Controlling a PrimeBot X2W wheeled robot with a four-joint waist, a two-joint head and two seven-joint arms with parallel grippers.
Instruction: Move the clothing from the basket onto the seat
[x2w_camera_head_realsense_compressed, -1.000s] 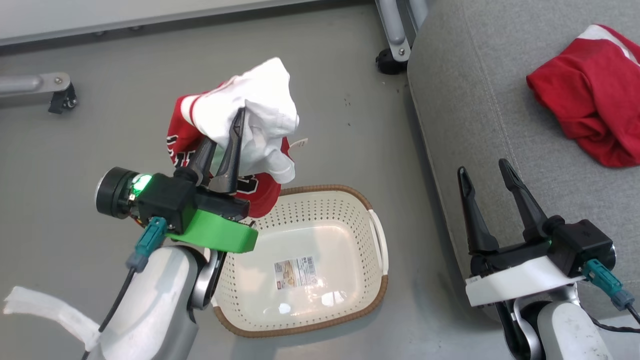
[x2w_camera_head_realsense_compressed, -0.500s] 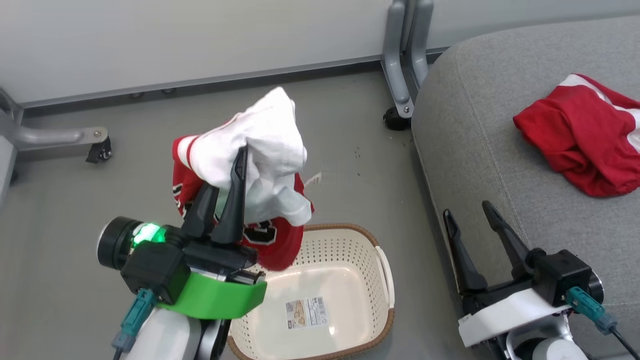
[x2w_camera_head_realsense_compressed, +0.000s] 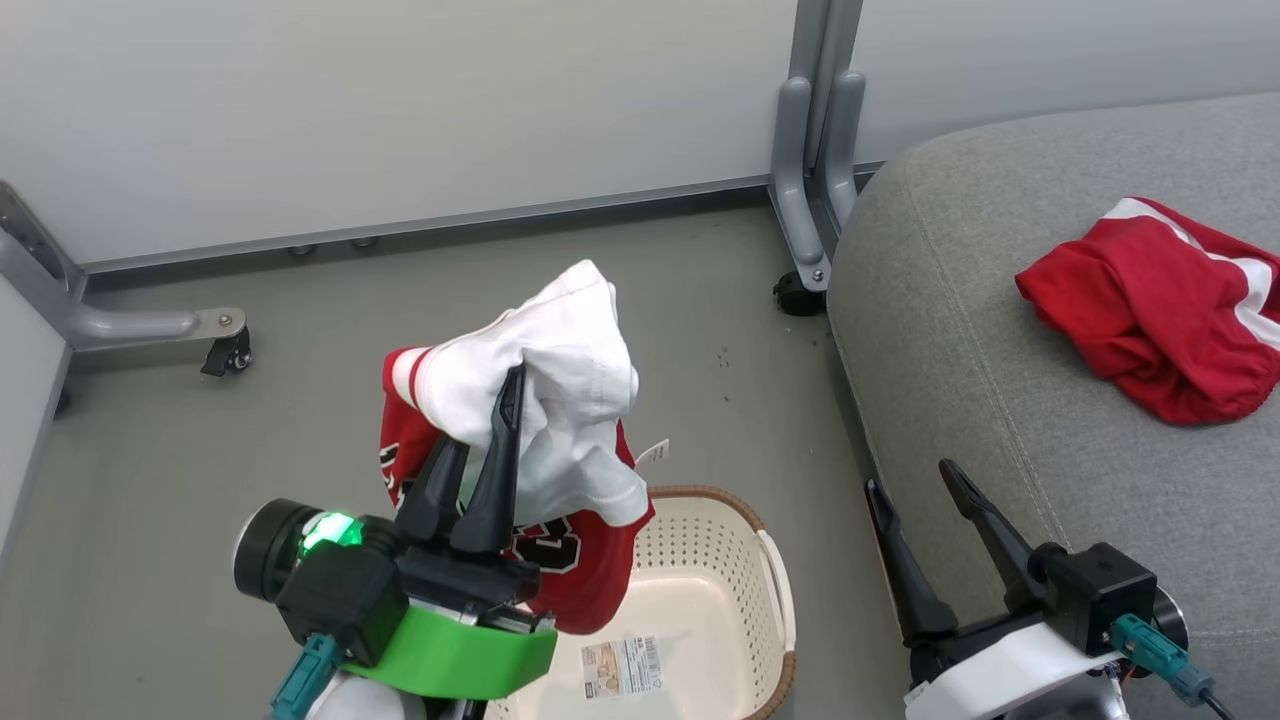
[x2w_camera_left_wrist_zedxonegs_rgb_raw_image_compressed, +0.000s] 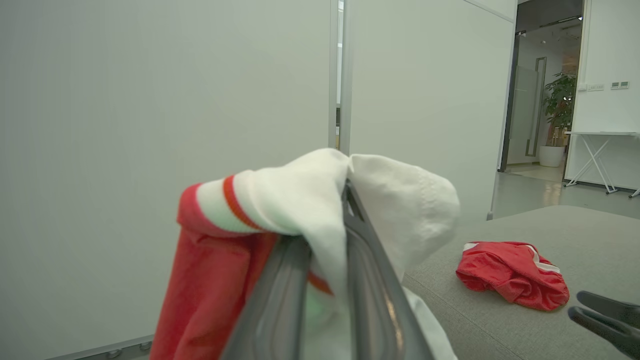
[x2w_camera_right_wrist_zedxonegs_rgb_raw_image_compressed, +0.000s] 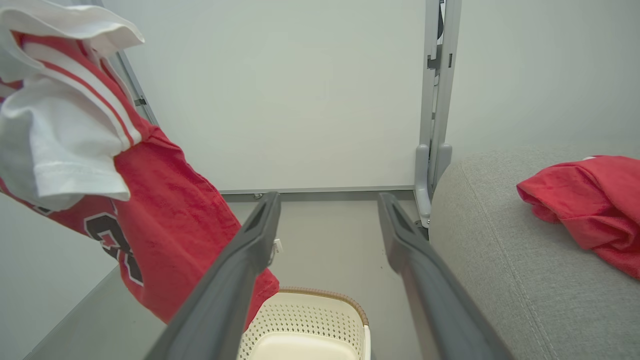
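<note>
- The left hand is pinched almost shut on a fold of the red-and-white jersey. It grips the bunched white part, so the red body hangs loose beneath.
- The jersey hangs high above the basket's far left corner, which I judge is high enough to clear the seat's left edge without dragging.
- The basket stands on the floor just beside the seat's left edge. What shows of its bottom carries a paper label and no cloth.
- The red garment with white bands lies crumpled toward the seat's right edge, leaving bare cushion nearer the left edge for the jersey.
- The right hand has its fingers spread wide and holds nothing, low at the seat's left edge and apart from the carrying arm.
</note>
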